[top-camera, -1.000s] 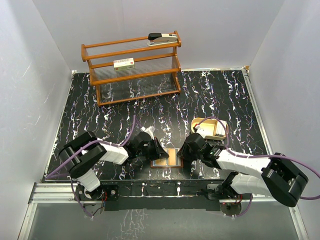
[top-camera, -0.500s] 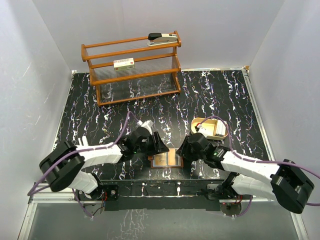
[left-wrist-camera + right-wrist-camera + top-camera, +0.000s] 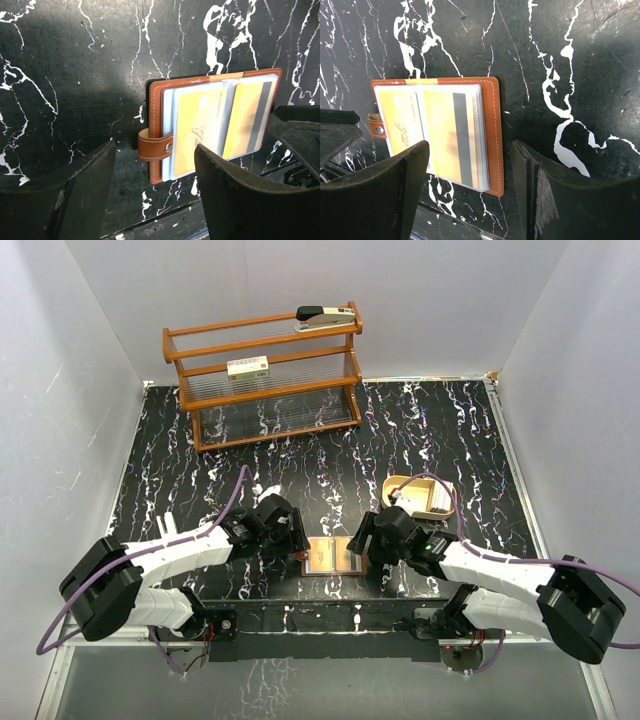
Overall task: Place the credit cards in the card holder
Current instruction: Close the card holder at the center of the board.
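Left pincer [image 3: 156, 150] and right pincer [image 3: 470, 147], both agape, flank the card holder [image 3: 333, 558].

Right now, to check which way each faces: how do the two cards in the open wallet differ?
The lettered card shows small print and a logo; the striped card shows a dark band along its length. The lettered card lies on the page beside the snap tab; the striped card lies on the far page. Both look yellow, behind clear sleeves in the wallet.
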Controlling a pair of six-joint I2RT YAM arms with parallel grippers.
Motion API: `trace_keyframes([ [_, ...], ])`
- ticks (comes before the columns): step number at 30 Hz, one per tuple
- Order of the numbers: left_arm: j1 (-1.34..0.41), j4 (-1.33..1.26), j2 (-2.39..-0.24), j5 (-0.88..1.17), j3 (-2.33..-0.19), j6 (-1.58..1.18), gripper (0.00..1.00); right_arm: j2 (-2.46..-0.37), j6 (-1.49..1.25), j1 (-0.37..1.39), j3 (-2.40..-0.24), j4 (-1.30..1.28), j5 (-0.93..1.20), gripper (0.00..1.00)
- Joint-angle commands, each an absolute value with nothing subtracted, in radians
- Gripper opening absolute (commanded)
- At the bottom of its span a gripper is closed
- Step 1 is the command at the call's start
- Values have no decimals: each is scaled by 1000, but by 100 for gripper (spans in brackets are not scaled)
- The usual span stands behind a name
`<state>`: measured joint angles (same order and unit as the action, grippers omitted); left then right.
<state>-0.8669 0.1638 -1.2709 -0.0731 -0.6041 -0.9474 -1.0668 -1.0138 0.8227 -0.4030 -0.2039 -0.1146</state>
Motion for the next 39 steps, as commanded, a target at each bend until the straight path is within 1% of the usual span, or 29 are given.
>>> trace_keyframes([
  [1, -863, 211, -1286, -79, -593, -925, 63, -1095, -1005, 822, -410, -133, -101, 65],
  [6, -863, 133, -1324, -57, -573, -888, 60, -1106, -1007, 822, -404, -114, -86, 66],
  [8, -862, 105, -1338, -42, -563, -885, 57, -1101, -1004, 822, -399, -93, -79, 66],
  [13, -862, 74, -1364, -20, -555, -878, 40, -1115, -1003, 819, -396, -41, -41, 67],
  [15, -863, 61, -1364, -7, -553, -876, 28, -1125, -1025, 818, -388, -5, -19, 66],
  [16, -863, 51, -1363, 0, -549, -876, 19, -1128, -1030, 818, -384, 10, -4, 66],
  [17, -863, 41, -1359, 6, -543, -877, 14, -1129, -1036, 818, -384, 22, 10, 66],
  [19, -864, 23, -1347, 16, -533, -880, 9, -1125, -1043, 818, -392, 32, 31, 66],
  [25, -863, -33, -1328, 51, -512, -896, 7, -1046, -1051, 818, -412, 21, 38, 66],
  [30, -863, -56, -1339, 63, -510, -902, 3, -992, -1068, 817, -410, 41, 63, 66],
  [39, -862, -178, -1362, 137, -499, -923, 2, -935, -1098, 818, -432, 81, 122, 66],
])
